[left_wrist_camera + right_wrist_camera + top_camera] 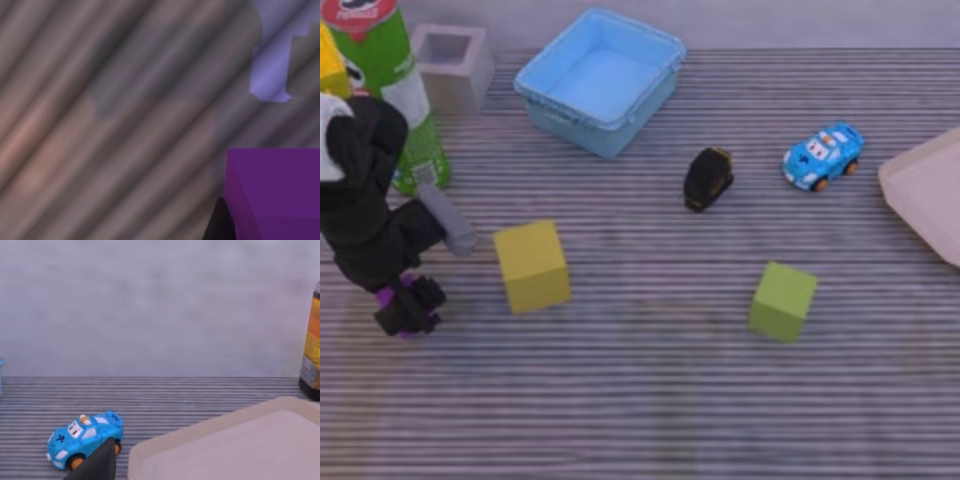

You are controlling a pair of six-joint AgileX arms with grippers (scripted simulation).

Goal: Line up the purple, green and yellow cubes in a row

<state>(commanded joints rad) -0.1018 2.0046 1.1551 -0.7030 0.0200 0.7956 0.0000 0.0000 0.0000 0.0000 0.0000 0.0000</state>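
At the table's left, my left gripper (408, 305) points down and is shut on the small purple cube (386, 295), which only peeks out beside the dark fingers. The left wrist view shows the purple cube (275, 195) close up with one dark finger (220, 222) against its side. The mustard-yellow cube (532, 265) stands just right of that gripper, apart from it. Further right, alone, sits the lime-green cube (783, 300). My right arm is out of the top view; its wrist view faces the toy car from the table's right side.
Along the back stand a green can (390, 60), a yellow carton (330, 65), a hollow grey block (450, 65) and a light-blue bin (535, 80). A black object (708, 178), a blue toy car (823, 155) and a pale tray (930, 190) lie mid-right. A bottle (312, 340) stands behind the tray.
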